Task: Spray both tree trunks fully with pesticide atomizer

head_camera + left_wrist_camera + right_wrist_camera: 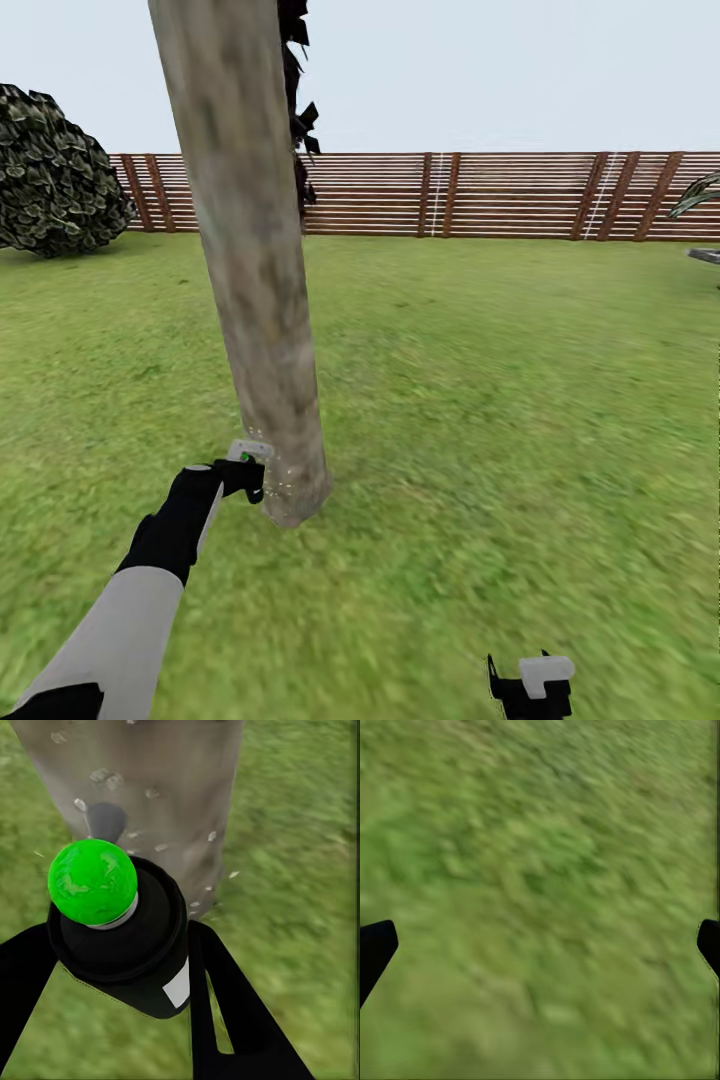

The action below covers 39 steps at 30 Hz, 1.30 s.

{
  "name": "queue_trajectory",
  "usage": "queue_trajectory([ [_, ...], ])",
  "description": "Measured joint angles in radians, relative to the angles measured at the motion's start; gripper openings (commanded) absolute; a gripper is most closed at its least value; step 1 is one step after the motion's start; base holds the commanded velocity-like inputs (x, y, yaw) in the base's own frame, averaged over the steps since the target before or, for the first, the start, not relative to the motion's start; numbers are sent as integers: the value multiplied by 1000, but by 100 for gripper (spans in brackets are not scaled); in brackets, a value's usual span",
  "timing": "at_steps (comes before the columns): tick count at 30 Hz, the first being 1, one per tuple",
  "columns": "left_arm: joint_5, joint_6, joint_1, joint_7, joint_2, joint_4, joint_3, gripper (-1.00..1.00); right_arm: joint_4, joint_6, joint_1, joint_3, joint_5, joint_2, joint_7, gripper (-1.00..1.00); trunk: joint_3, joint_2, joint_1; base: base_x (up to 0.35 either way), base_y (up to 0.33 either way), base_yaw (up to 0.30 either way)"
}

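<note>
Here the garden lawn (480, 400) spreads out to a brown slatted fence (500, 195), with a round dark bush (55, 175) off at the far left. Out of the grass rises one tree trunk (255, 260), thick, mottled grey-brown, leaning slightly in the head view, with dark foliage (298, 100) showing behind its upper part. A green frond of another tree can be made out at the right edge.

The left arm reaches forward and low so that the left gripper (240, 475) sits just beside the foot of the trunk. Its jaws are clamped on the pesticide atomizer (124, 937), a dark little bottle with a green knob on top, and the wrist view looks over that knob straight at the bark, which suggests the nozzle is held close so the spray lands on the trunk rather than the grass. White specks of pesticide (105, 776) already dot the bark near the base; higher up the trunk looks bare, so coverage seems far from complete.

The right gripper (530, 685) hangs idle over the lawn, jaws spread wide and holding nothing, well apart from the trunk.
</note>
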Motion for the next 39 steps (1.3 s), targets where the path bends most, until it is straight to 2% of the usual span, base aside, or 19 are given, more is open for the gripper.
queue_trajectory([
  [11,-3,3,1,4,2,3,4,-100,0,0,0,0,-1,1,0,100,0,0,0,212,-206,14],
  [22,-2,3,2,7,2,-2,5,-100,0,0,0,2,-1,1,0,100,0,0,0,-18,-270,264],
  [26,-3,3,2,34,1,-4,4,-100,1,0,0,2,-1,1,0,100,0,0,0,82,-274,263],
  [39,-1,2,2,43,0,3,4,-100,0,0,0,2,-1,1,1,100,0,0,0,109,-274,72],
])
